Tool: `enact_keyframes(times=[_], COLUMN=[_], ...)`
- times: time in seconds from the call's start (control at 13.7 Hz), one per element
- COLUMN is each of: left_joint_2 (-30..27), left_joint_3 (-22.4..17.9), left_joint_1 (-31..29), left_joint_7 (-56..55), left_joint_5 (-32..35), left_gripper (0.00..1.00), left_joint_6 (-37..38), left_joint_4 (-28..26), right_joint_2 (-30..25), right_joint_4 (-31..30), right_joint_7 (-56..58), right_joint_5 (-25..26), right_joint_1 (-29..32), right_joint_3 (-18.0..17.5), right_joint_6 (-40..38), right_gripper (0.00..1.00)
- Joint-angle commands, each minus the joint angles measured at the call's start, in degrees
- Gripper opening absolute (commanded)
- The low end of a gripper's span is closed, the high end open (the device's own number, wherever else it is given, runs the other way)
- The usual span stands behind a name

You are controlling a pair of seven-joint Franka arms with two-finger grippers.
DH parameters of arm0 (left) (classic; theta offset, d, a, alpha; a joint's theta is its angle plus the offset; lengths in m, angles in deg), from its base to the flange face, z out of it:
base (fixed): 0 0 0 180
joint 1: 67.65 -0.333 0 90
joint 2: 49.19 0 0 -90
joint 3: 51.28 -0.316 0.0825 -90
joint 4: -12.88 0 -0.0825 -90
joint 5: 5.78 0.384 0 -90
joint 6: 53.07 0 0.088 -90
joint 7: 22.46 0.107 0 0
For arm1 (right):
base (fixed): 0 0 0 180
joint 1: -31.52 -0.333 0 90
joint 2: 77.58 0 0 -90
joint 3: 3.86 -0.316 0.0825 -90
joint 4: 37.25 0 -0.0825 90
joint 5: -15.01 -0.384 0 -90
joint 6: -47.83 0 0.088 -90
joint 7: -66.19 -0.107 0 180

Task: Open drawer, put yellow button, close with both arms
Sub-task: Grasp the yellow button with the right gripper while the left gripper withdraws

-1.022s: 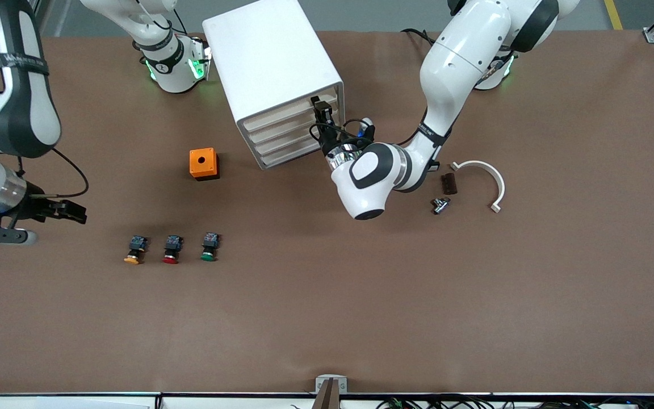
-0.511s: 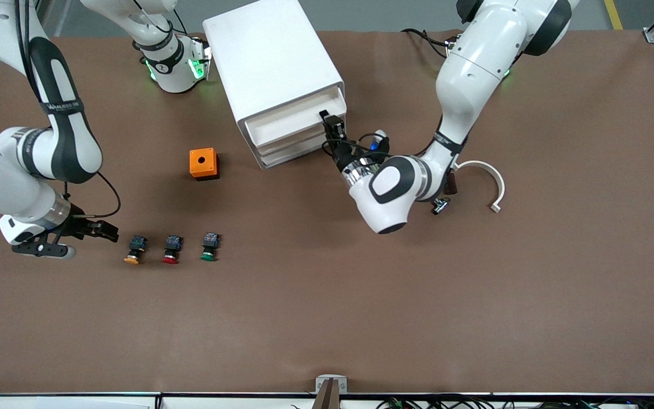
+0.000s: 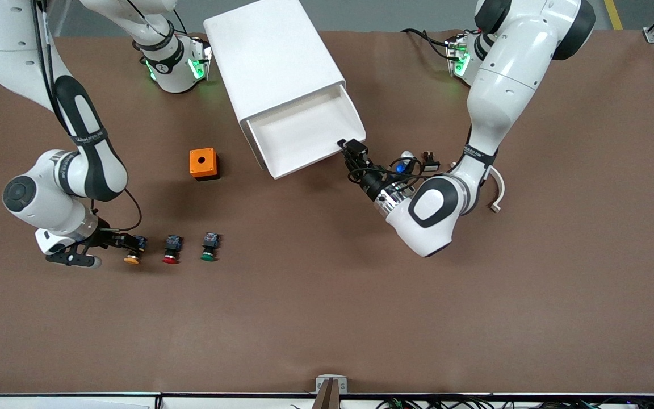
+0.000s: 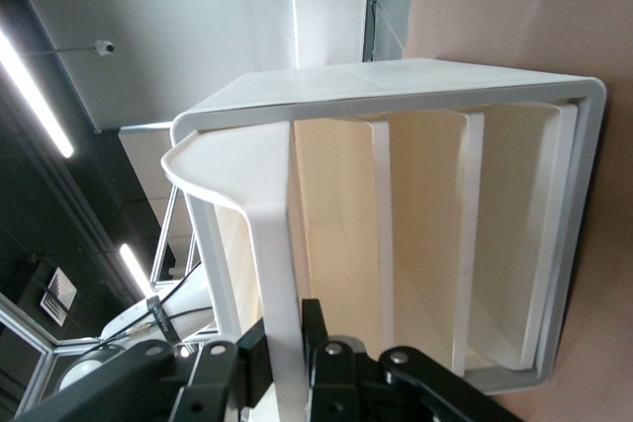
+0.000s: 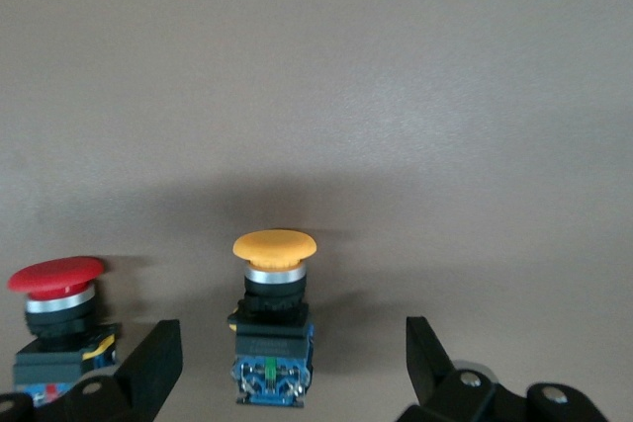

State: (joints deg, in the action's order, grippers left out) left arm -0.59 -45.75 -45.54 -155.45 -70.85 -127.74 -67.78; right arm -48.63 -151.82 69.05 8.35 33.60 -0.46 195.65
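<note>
The white cabinet (image 3: 273,62) stands between the arms' bases, and its top drawer (image 3: 301,133) is pulled far out with nothing in it. My left gripper (image 3: 352,149) is shut on the drawer's front lip (image 4: 272,244) at the corner toward the left arm's end; in the left wrist view the left gripper (image 4: 287,343) has a finger on each side of the lip. The yellow button (image 3: 133,253) lies on the table. My right gripper (image 3: 124,241) is open and low at it. In the right wrist view the yellow button (image 5: 274,313) sits between the spread fingers of the right gripper (image 5: 292,343), which do not touch it.
A red button (image 3: 171,250) and a green button (image 3: 209,249) lie in a row beside the yellow one. An orange box (image 3: 203,163) sits between that row and the cabinet. A white curved piece (image 3: 494,184) and a small black part (image 3: 430,162) lie by the left arm.
The left gripper has drawn the top drawer out toward the front camera. The right arm has swung in from the table's end, and its open gripper has come to the yellow button.
</note>
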Motion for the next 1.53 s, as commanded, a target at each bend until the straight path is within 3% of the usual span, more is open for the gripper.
enact_keyframes(times=[0.0,0.07,0.22,0.36,0.44,0.66,0.88,1.17,1.46], left_joint_2=[0.4,0.4,0.2,-0.2,-0.3,-0.6,-0.7,-4.3,-8.1], left_joint_3=[-0.3,-0.3,-0.3,-0.3,-0.4,-1.0,-4.5,-5.7,-5.6], left_joint_1=[-1.5,-1.5,-1.6,-1.5,-1.6,-2.0,-2.3,-1.9,-0.4], left_joint_7=[1.4,1.5,2.6,11.6,17.0,30.2,46.0,67.0,76.4], left_joint_5=[-0.2,-0.2,-0.2,-0.1,0.3,1.2,2.8,14.9,28.1], left_gripper=[0.13,0.27,0.68,0.91,0.99,0.99,0.99,0.99,0.99], left_joint_6=[1.1,1.1,1.0,0.9,1.0,1.2,1.0,-5.7,-19.3], left_joint_4=[0.1,0.1,0.2,1.9,3.5,7.6,10.4,11.5,11.4], right_joint_2=[1.8,2.4,2.9,3.4,3.4,3.5,3.5,3.5,2.5], right_joint_4=[0.1,0.1,0.1,0.1,0.1,0.1,0.1,0.1,0.3], right_joint_7=[-0.3,-0.3,-0.2,-0.2,-0.2,-0.2,-0.2,-0.3,-0.4], right_joint_5=[-1.4,-1.4,-1.4,-1.4,-1.4,-1.4,-1.4,-1.4,-1.4], right_joint_1=[-0.8,-0.9,-0.8,-0.9,-1.0,-1.3,-1.5,-1.6,-1.6], right_joint_3=[-0.1,-0.1,-0.1,-0.1,-0.1,-0.1,-0.1,-0.1,-0.1], right_joint_6=[1.6,1.9,1.9,1.9,1.9,1.2,1.2,1.2,-1.6], right_gripper=[1.00,1.00,1.00,0.98,0.92,0.73,0.53,0.05,0.01])
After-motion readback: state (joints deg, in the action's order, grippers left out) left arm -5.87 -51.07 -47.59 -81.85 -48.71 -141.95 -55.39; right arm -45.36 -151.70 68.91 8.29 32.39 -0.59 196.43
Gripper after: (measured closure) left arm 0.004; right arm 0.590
